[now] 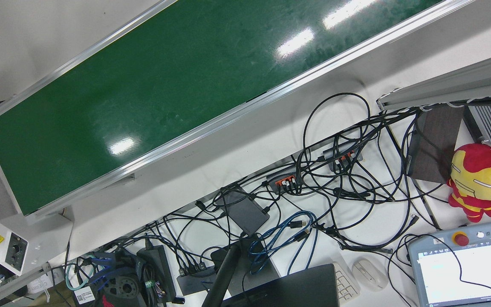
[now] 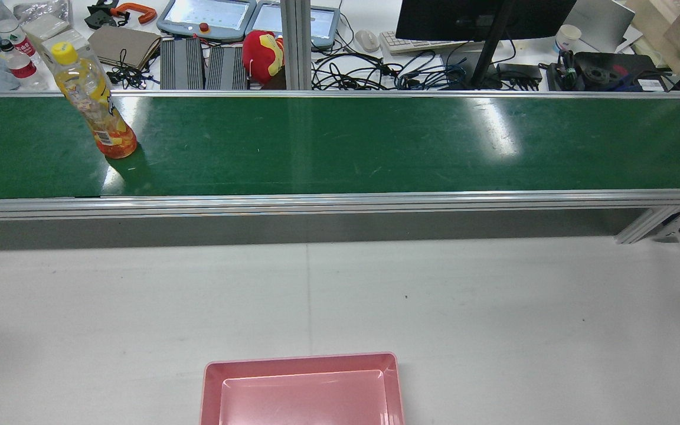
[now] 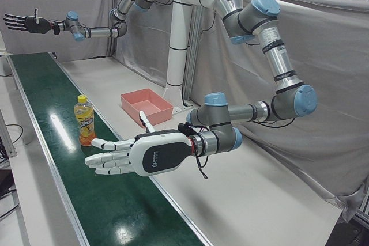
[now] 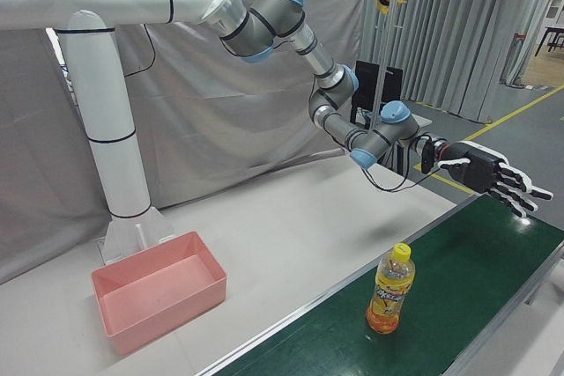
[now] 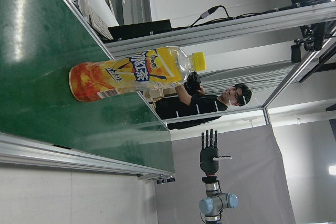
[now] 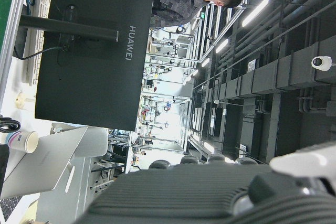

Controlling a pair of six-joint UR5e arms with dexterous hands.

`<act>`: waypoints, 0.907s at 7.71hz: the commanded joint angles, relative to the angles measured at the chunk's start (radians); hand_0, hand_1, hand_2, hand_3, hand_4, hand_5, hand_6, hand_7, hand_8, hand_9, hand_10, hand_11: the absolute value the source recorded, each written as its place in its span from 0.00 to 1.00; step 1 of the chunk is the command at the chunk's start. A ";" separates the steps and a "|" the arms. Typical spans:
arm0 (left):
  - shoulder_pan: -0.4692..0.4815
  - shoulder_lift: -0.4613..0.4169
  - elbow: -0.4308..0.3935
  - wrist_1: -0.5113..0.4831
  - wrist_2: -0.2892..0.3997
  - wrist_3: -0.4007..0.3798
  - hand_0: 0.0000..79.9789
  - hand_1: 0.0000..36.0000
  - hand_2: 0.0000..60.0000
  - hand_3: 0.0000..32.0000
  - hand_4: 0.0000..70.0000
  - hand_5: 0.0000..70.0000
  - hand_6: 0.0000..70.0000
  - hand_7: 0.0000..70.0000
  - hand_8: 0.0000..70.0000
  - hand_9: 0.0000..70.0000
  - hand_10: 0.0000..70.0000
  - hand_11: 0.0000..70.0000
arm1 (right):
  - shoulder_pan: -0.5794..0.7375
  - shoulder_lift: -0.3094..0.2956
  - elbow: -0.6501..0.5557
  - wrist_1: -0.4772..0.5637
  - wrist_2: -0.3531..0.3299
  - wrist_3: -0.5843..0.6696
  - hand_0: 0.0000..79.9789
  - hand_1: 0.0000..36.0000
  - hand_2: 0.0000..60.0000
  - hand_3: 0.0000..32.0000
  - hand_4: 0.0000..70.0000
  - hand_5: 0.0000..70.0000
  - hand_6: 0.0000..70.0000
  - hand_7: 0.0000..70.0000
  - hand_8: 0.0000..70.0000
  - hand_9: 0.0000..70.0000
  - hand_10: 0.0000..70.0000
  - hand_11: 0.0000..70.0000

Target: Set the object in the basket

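Green, glossy belt [image 2: 340, 144] carries one clear plastic bottle [image 2: 93, 101] of orange drink, upright, with a yellow cap, near the belt's left end in the rear view. One pink rectangular basket [image 2: 301, 389], cut off by that view's lower edge, sits on the white worktop [image 2: 493, 307]. The left hand [image 3: 135, 155] is held flat with fingers spread, grasping nothing; the right hand [image 3: 26, 23] likewise.

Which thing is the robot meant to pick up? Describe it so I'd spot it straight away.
Find the long green conveyor belt. Standing upright on it, alone, is a drink bottle of orange liquid with a yellow cap and yellow label. The clear water bottles on the desk beyond have red labels and are not on the belt.
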 commanded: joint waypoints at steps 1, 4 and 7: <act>0.003 -0.002 -0.001 -0.001 0.000 0.022 0.66 0.44 0.00 0.00 0.04 0.37 0.00 0.01 0.12 0.13 0.12 0.20 | 0.000 0.000 -0.001 0.000 0.000 0.002 0.00 0.00 0.00 0.00 0.00 0.00 0.00 0.00 0.00 0.00 0.00 0.00; 0.120 -0.010 -0.011 0.001 -0.017 0.068 0.68 0.51 0.00 0.01 0.04 0.35 0.00 0.01 0.11 0.13 0.14 0.23 | 0.000 0.000 -0.001 0.000 0.000 0.000 0.00 0.00 0.00 0.00 0.00 0.00 0.00 0.00 0.00 0.00 0.00 0.00; 0.174 -0.014 -0.035 0.005 -0.077 0.135 0.75 0.62 0.01 0.02 0.04 0.34 0.00 0.02 0.12 0.14 0.15 0.25 | 0.000 0.000 0.001 0.000 0.000 0.002 0.00 0.00 0.00 0.00 0.00 0.00 0.00 0.00 0.00 0.00 0.00 0.00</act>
